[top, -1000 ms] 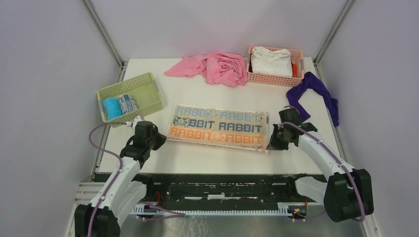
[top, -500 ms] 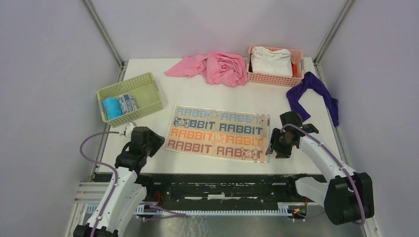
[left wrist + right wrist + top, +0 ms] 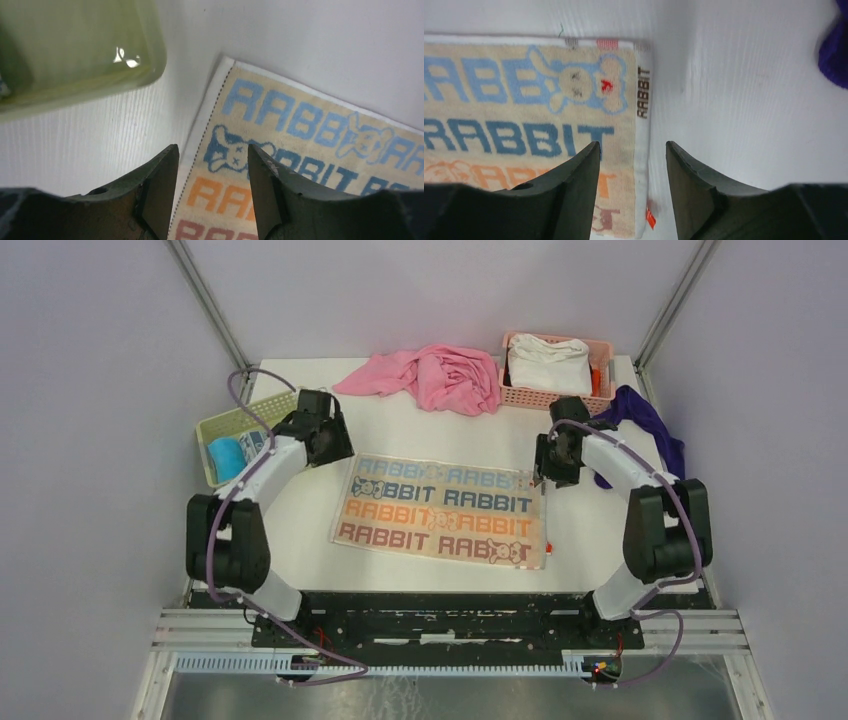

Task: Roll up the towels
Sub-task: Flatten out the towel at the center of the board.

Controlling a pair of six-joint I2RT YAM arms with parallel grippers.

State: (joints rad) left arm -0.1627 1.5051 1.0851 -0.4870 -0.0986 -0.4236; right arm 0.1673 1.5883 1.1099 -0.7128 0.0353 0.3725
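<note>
White table [image 3: 420, 435], walled on three sides by pale panels; contents listed from the near edge outward.

1. Cream RABBIT towel [image 3: 440, 510]: spread flat (lettering in blue and orange rows) across the middle of the table, towards the near edge, unrolled.
2. Left gripper [image 3: 330, 445]: above the towel's far left corner, fingers spread. In the left wrist view the towel's left hem runs between them. They do not touch the cloth.
3. Right gripper [image 3: 545, 465]: above the towel's far right corner, fingers likewise spread, straddling the right hem in the right wrist view. Contact cannot be told.
4. Green basket [image 3: 240, 418]: at the left edge of the table, partly behind the left arm. It holds the blue towel [image 3: 225, 457], rolled, and beside it the white printed towel [image 3: 252, 443], also rolled.
5. Pink cloth [image 3: 440, 375]: crumpled at the far edge.
6. Pink basket [image 3: 555, 398]: far right corner, holding a white cloth [image 3: 548, 360].
7. Purple cloth [image 3: 645, 415]: bunched along the right edge, behind the right arm.
</note>
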